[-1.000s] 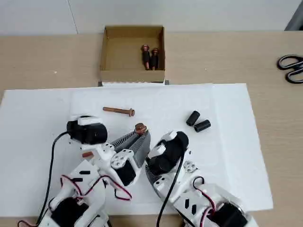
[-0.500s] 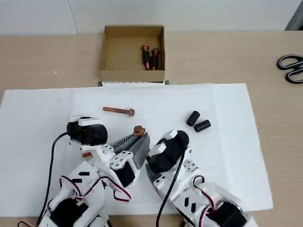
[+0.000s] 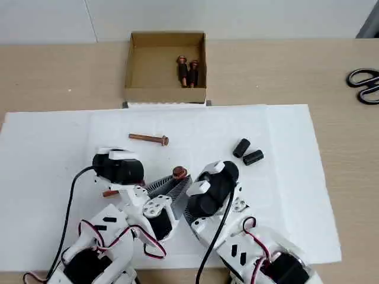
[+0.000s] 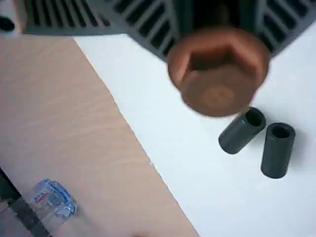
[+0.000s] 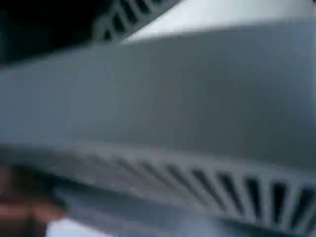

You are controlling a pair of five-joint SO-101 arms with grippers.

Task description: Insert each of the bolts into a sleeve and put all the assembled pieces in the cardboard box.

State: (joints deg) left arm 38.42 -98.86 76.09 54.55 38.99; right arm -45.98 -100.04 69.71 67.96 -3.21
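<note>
Scissors (image 3: 364,86) far aside on the counter (image 3: 308,71), loose sleeves (image 3: 253,157) near; left gripper (image 3: 179,177) tight around a bolt (image 3: 179,171), now drawn back.

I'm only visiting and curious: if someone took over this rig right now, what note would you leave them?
Left pincer: shut on a bolt, head up, over the white paper.
Right arm: close beside the left one; I cannot tell whether its pincer is open or shut.
Things: two black sleeves lie side by side on the paper. A second bolt lies loose, nearer the cardboard box.
Done: two assembled pieces are in the box.
Left: put each bolt into a sleeve, then box all three.
</note>
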